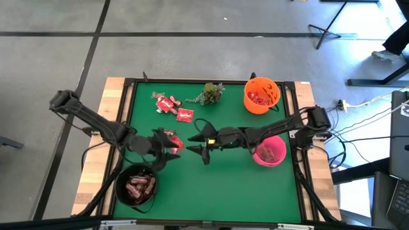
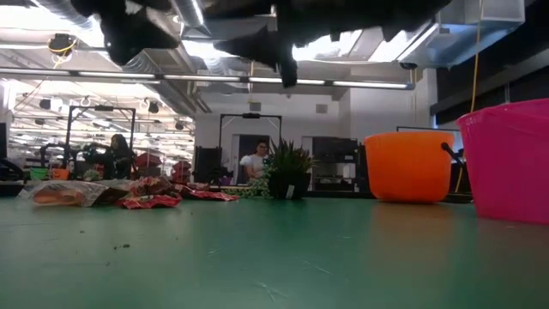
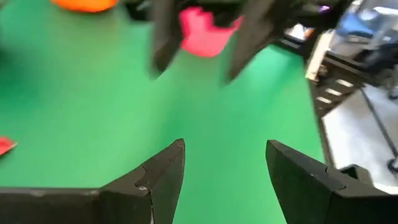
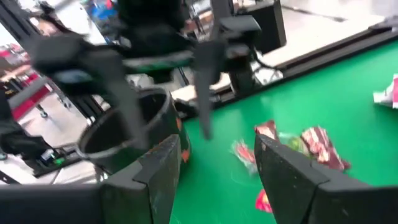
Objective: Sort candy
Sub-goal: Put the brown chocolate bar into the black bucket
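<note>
Hovering mid-surface, both claws gape wide and hold nothing: left claw [image 1: 167,148], right claw [image 1: 197,144]. Loose candy [image 1: 172,107] lies near the far-left corner, more beside the left claw. We should drop squarely over one packet, avoiding the other claw.

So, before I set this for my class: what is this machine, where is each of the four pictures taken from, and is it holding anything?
It is a robot with two dark arms at a green table. One picture looks down from above, one looks level across the tabletop, and two come from cameras on the wrists. The left hand and right hand hang mid-table, facing each other, both open and empty. Loose candy lies near a small green plant. Three bowls stand around: orange, pink and black.
</note>
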Robot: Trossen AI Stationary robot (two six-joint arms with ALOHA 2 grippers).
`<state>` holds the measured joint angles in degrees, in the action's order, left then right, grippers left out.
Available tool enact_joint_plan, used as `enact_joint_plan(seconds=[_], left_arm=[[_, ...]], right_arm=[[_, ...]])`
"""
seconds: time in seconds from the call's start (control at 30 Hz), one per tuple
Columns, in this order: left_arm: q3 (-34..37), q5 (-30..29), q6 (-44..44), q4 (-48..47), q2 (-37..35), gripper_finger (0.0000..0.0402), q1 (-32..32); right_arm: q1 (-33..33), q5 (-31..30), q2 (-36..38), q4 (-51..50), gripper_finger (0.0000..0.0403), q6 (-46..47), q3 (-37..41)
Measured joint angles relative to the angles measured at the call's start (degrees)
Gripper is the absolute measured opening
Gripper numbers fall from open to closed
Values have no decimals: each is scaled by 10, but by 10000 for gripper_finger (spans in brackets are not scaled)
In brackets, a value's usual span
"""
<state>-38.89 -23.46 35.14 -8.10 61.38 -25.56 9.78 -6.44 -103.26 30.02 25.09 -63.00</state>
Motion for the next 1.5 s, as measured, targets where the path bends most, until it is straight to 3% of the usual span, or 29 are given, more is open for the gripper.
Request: enact_joint_plan(seconds=[0.17,0.5,0.73,1.1,1.5], left_arm=[[0,-3,49,-80,-24,213,24],[0,63,65,-227,-15,213,89],[0,109,62,-311,1,213,157],[0,218,-28,-338,96,213,230],[0,229,-73,-402,164,213,247]], right_arm=[[0,1,39,0,204,-1,0],[40,9,97,-4,204,-62,0],[66,-31,113,-21,204,-104,0],[71,-35,113,-66,204,-104,0],[71,-34,113,-92,204,-104,0]])
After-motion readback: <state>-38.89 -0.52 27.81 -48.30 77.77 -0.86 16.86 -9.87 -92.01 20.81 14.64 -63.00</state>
